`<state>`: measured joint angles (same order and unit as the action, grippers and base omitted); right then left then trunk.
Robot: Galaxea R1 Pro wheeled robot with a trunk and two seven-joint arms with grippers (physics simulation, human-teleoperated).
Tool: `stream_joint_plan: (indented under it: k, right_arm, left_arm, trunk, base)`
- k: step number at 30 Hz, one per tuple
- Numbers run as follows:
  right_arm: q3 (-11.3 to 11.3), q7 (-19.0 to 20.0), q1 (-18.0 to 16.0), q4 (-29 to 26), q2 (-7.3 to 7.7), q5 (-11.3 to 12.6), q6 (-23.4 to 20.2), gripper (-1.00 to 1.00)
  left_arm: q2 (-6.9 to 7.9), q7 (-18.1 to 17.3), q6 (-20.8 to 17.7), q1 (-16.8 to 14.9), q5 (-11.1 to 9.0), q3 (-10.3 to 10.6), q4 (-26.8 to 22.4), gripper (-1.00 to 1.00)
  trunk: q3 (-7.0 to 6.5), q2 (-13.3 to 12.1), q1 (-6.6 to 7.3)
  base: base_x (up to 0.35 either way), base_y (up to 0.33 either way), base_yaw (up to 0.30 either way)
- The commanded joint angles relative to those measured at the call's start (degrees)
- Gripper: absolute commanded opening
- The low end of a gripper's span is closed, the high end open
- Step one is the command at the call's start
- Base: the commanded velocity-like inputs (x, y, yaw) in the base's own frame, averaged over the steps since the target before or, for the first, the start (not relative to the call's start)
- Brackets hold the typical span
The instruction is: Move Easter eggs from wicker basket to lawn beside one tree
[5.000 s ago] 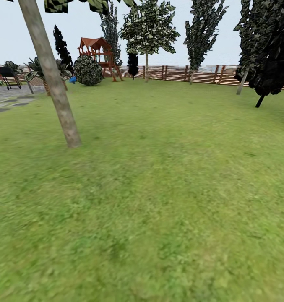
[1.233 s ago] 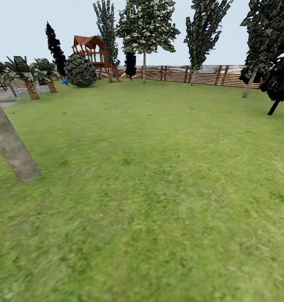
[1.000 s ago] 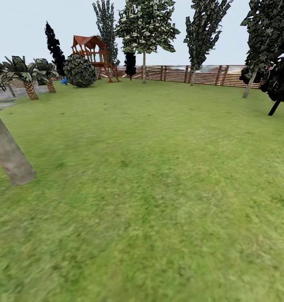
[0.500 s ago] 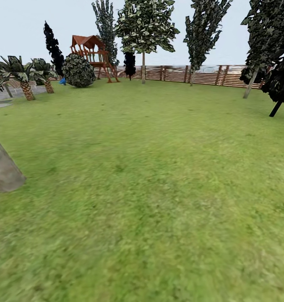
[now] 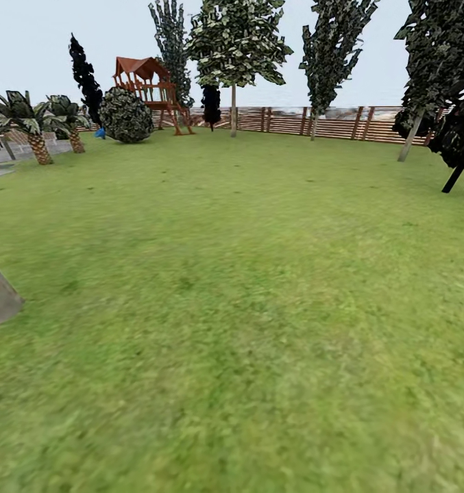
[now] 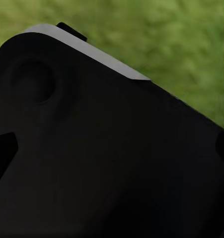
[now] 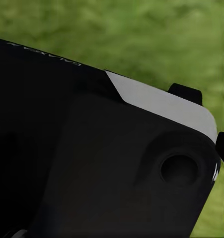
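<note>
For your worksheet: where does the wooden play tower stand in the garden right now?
In the head view, the wooden play tower stands far off at upper left, before the fence, right beside a round bush.

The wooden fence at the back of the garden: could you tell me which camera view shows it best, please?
The head view. There the wooden fence runs behind the lawn, past the pale trunks and beside the play tower. Both wrist views show dark robot housing with blurred grass behind, and nothing of the fence.

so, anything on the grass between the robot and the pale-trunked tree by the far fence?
Nothing visible. In the head view the lawn runs open and unbroken up to the tree by the fence. The palms, bush and play tower stand off to the left.
</note>
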<state>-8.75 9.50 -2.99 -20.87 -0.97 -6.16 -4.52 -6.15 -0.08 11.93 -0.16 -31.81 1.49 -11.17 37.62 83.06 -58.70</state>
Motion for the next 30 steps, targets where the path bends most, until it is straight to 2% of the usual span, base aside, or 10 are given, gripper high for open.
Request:
stream_joint_plan:
  k: [1, 30]
  right_arm:
    - [0.1, 0.2, 0.0, -0.1, 0.00, -0.6, -0.3, 1.00]
    - [0.1, 0.2, 0.0, -0.1, 0.00, -0.6, -0.3, 1.00]
  left_arm:
    - [0.00, 0.0, 0.2, 0.0, -0.4, 0.2, 0.0, 1.00]
    - [0.00, 0.0, 0.2, 0.0, -0.4, 0.1, 0.0, 1.00]
  trunk:
    - [0.05, 0.0, -0.03]
    - [0.05, 0.0, -0.03]
  base:
    - [0.326, -0.171, 0.000]
    - [0.326, -0.167, 0.000]
